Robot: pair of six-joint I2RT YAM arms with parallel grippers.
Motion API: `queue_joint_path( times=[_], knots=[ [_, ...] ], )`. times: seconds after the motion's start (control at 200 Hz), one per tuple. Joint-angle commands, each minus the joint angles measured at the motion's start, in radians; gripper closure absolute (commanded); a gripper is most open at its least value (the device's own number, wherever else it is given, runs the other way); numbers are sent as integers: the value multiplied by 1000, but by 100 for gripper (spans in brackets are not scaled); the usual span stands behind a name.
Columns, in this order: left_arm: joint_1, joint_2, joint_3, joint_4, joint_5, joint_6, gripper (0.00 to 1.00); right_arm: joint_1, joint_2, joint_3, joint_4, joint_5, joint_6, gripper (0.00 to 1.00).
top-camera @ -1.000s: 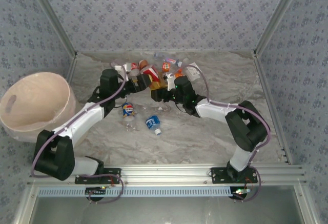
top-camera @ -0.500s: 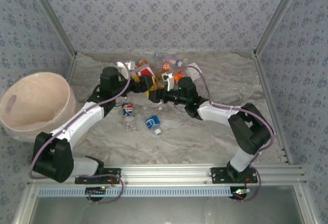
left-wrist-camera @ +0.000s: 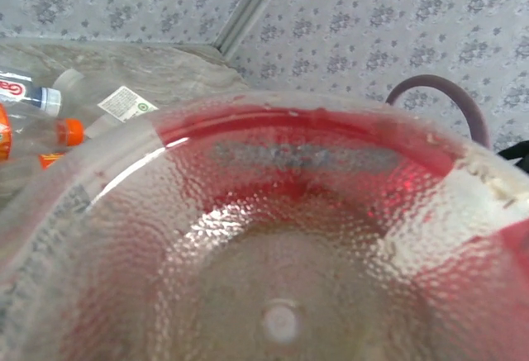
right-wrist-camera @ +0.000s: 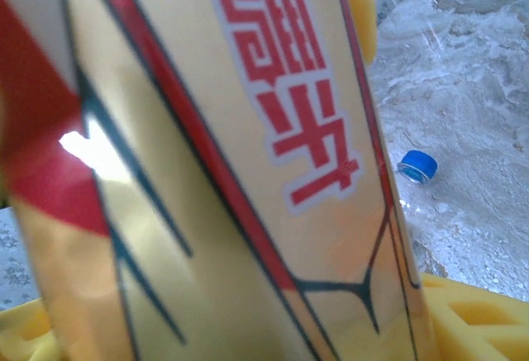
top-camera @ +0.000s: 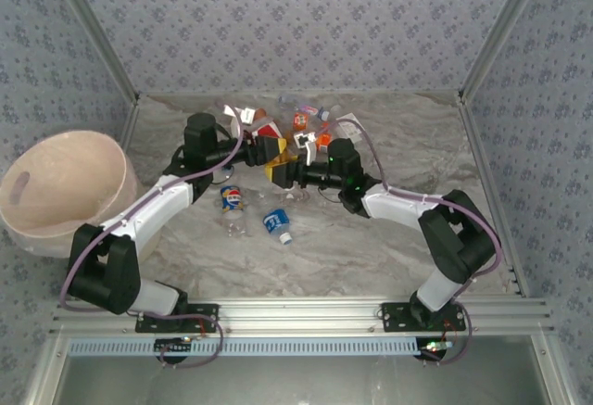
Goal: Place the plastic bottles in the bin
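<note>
A heap of small, crushed plastic bottles (top-camera: 301, 120) lies at the far middle of a marbled table (top-camera: 371, 238). Two blue-labelled bottles (top-camera: 232, 199) lie apart from it on the near side. The bin (top-camera: 65, 187), a large round beige tub, stands at the far left, well apart from the heap. The right gripper (top-camera: 283, 166) clamps a yellow-labelled bottle (right-wrist-camera: 207, 171) with red lettering between its yellow pads (right-wrist-camera: 471, 311). The left gripper (top-camera: 252, 150) is closing on the same bottle, well above the table. The bottle (left-wrist-camera: 281, 237) has its clear base close up against that wrist camera (whether the jaws grip it cannot be told).
</note>
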Motion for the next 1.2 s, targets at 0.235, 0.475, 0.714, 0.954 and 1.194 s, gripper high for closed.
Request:
queue_joint_path(
  times=[0.235, 0.475, 0.714, 0.954, 1.194],
  knots=[
    [4, -19, 60, -102, -133, 34, 39, -33, -51, -29, 28, 47, -75, 12],
    [4, -75, 185, -390, -495, 62, 39, -59, -223, -4, -363, 201, -352, 0],
    [5, -181, 310, -632, -876, 177, 39, -121, -320, 14, -647, 666, -301, 0],
    [39, -277, 450, -756, -1236, 336, 38, -173, -406, -71, -658, 882, -234, 0],
    [178, -346, 536, -782, -1437, 459, 38, -203, -426, -64, -692, 903, -230, 0]
  ],
)
